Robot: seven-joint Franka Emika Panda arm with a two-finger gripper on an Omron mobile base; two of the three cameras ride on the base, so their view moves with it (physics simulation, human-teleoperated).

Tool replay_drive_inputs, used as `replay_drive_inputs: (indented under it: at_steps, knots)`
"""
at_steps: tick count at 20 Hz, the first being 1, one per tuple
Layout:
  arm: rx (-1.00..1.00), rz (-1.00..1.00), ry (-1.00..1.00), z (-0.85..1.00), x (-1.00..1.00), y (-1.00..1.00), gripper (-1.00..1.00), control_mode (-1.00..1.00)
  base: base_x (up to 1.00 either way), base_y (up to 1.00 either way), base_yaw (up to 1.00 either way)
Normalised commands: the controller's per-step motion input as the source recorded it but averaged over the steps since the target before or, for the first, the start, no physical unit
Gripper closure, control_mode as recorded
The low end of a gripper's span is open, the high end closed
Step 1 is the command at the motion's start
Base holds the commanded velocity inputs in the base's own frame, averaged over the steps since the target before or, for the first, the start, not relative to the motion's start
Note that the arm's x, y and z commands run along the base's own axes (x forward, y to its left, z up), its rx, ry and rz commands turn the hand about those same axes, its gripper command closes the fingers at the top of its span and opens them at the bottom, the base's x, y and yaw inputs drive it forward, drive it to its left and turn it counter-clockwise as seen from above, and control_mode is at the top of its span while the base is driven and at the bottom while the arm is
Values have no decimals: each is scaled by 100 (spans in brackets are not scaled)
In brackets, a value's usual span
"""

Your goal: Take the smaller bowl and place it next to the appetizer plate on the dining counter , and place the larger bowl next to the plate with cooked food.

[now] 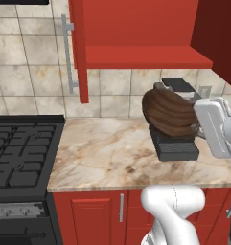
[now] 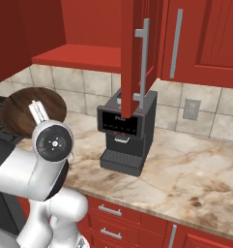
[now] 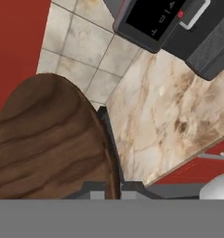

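Your gripper (image 3: pixel 108 183) is clenched on the smaller bowl (image 1: pixel 168 114) above a marbled counter (image 1: pixel 107 153); coffee machine (image 2: pixel 125 133) lettering is unreadable.

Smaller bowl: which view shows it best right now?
Left base view: the smaller bowl shows nearly whole, tilted on edge, with the gripper shut on its rim. Right base view has it partly behind the arm; hand view crops it close.
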Motion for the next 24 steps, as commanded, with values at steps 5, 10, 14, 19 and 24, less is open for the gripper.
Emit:
replay_drive_inputs:
  at_steps: [5,10,14,19,24]
  knots:
    - [-6,1,0,-18,-4,13,100,100,-5,2,3]
    - [0,0,0,0,0,0,100,100,-31,20,51]
    - [0,0,0,0,0,0,100,100,-41,23,66]
    - [0,0,0,0,0,0,100,100,-43,26,69]
    - [0,0,0,0,0,0,100,100,-48,27,73]
